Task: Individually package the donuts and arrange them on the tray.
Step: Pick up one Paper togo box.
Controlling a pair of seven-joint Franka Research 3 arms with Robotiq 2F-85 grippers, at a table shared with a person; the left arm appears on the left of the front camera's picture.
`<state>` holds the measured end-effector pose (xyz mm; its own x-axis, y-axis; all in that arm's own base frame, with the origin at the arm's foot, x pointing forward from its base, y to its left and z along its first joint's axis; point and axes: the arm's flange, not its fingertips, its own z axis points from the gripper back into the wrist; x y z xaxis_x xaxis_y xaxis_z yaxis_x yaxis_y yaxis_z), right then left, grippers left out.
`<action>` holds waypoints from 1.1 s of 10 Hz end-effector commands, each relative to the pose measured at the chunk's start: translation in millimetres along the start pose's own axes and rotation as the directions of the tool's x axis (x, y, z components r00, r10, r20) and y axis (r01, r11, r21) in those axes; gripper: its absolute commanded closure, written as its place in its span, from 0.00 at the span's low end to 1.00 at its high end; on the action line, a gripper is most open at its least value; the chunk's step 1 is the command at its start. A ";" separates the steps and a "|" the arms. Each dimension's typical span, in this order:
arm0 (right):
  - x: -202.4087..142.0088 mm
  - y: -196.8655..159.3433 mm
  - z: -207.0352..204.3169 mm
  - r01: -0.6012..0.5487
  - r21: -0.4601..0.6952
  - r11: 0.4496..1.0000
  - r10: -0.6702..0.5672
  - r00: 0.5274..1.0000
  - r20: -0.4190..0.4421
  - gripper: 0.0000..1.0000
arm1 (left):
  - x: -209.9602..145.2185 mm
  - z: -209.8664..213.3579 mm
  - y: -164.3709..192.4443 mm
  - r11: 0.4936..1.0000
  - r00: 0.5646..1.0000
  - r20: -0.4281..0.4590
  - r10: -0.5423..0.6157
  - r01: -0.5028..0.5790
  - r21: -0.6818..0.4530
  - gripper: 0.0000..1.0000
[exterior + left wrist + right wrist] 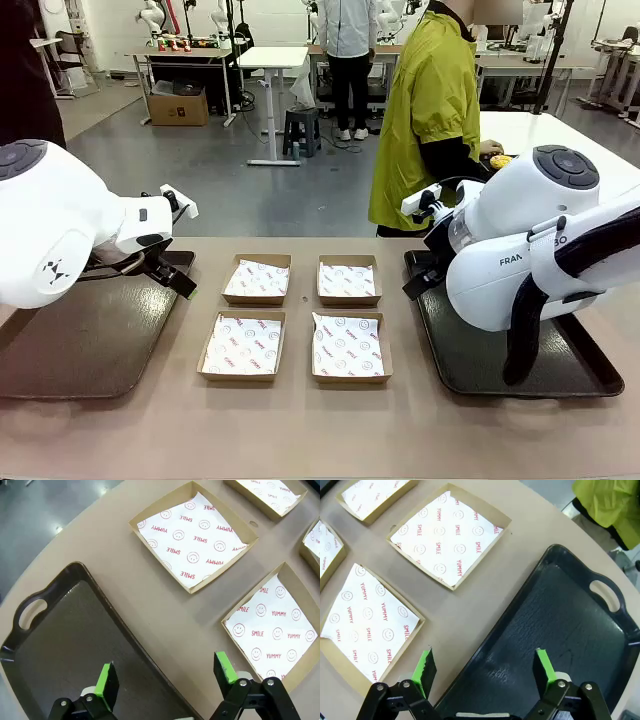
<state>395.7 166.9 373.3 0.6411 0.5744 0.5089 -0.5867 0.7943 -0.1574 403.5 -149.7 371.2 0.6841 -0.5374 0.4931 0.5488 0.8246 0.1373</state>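
Four shallow cardboard boxes lined with printed paper lie in a square at the table's middle, such as the near-left box (241,345) and the far-right box (349,279); nothing lies in them. A dark tray (90,340) lies at the left and another dark tray (530,370) at the right, both bare. My left gripper (166,672) hangs open over the left tray's (60,645) inner edge. Over the inner edge of the right tray (560,625), my right gripper (484,666) is open too. A yellow-iced donut (500,160) shows by the person's hand on a white table behind.
A person in a yellow-green jacket (425,110) stands at the far side, turned toward the white side table (560,135) at the back right. Bare tabletop runs along the near edge in front of the boxes.
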 end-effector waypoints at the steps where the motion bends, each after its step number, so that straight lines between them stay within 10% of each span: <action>1: 0.0 0.0 0.0 0.000 0.000 1.000 0.000 1.000 0.000 0.00 | 0.1 0.1 -0.1 1.000 1.000 0.001 0.000 0.000 0.000 0.00; 11: 0.0 0.0 0.0 0.000 0.000 1.000 0.000 1.000 0.000 0.00 | 0.1 0.1 -0.1 1.000 1.000 0.001 0.000 0.000 0.000 0.00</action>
<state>395.7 166.9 373.3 0.6411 0.5745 0.5089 -0.5867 0.7943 -0.1576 403.5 -149.9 371.2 0.6839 -0.5376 0.4931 0.5491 0.8244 0.1373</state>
